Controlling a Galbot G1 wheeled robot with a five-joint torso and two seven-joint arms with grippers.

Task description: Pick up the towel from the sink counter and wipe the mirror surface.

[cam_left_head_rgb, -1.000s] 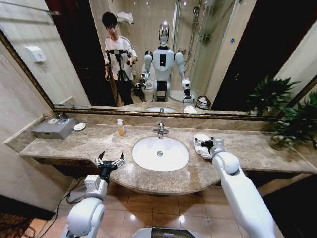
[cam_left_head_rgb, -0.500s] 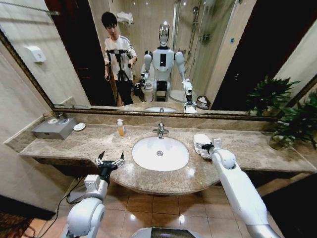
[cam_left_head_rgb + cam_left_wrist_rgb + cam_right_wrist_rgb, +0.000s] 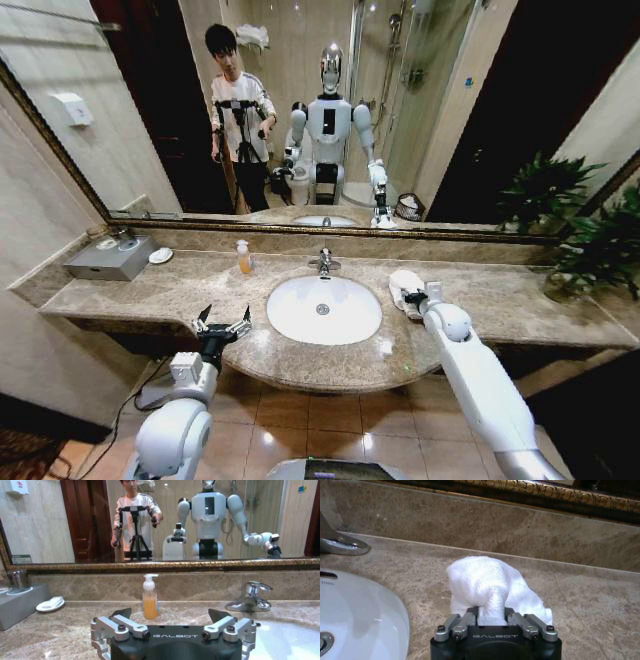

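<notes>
Wall-wide bronze-framed mirror [image 3: 330,110] straight behind long beige marble table [image 3: 150,290]. Small white terry towel [image 3: 485,583] bunched just right of basin, long axis toward mirror. Right claw [image 3: 491,619] closing on towel's near end; left claw [image 3: 171,620] spread wide, parked at table's front edge.

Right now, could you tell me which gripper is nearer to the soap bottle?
Left. The left gripper hovers open at the counter's front edge, in front of the soap bottle; the right gripper is across the basin, closing on the towel.
</notes>
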